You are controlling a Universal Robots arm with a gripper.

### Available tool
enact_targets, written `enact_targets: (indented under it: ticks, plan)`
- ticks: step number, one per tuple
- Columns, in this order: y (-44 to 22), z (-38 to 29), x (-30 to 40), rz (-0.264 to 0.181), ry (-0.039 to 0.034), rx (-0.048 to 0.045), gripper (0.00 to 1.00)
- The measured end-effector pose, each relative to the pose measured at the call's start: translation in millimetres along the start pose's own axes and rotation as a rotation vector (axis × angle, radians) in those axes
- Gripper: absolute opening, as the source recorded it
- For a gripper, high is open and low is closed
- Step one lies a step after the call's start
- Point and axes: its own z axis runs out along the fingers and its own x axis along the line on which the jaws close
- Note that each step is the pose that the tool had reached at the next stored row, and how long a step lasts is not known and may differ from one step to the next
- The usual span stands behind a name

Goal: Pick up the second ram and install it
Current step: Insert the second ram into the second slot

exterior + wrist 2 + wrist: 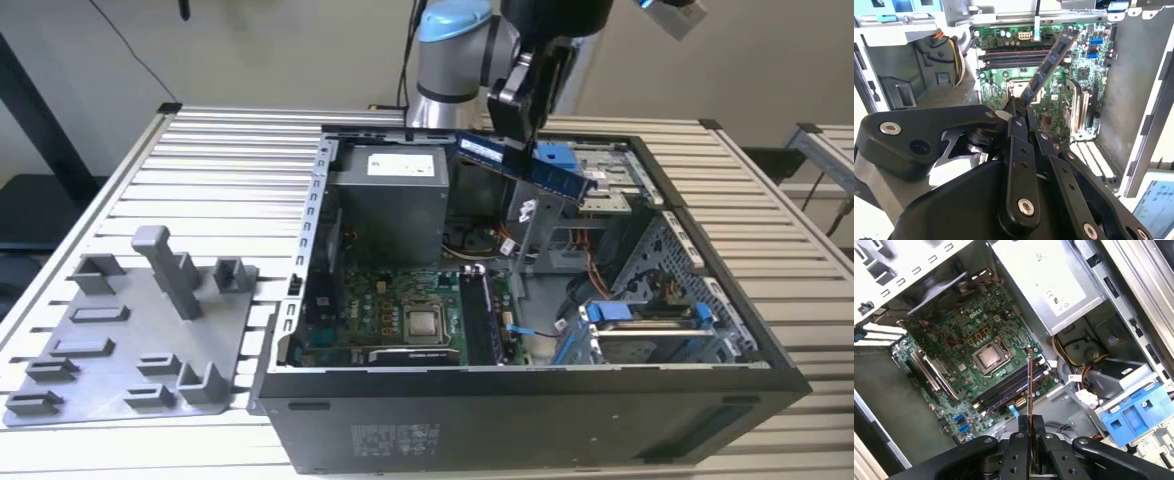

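the memory stick [527, 165] is held in the air above the motherboard [387, 310], well clear of it, over the opening of the computer case [534, 385] that lies on the slatted worktop [214, 160]. the gripper [505, 135] is placed near the middle of the stick, and in both wrist views the jaws are seen clamped on its flat faces, with part of its length left free on each side of them. in the first wrist view the stick is seen edge-on, reaching out over the long memory slots [1004, 390] that run beside the processor socket [989, 357] on the motherboard. whether one of those slots is already filled cannot be told.

the stick appears slanted and not yet lined up with the slots. for the step to be done well, its long edge should be brought parallel to the chosen slot and level with the motherboard, with the notch matched to the slot's key. since only the middle is gripped, pressure is likely to be uneven, so both ends should be watched for lifting. the cables hanging just off the motherboard's edge should be kept clear.
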Motion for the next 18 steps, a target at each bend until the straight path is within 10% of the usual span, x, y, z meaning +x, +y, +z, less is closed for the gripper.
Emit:
enact_targets:
  ticks: [18]
  plan:
    - [0.0,2.3,0.0,0.312,0.0033,-0.0012,0.14]
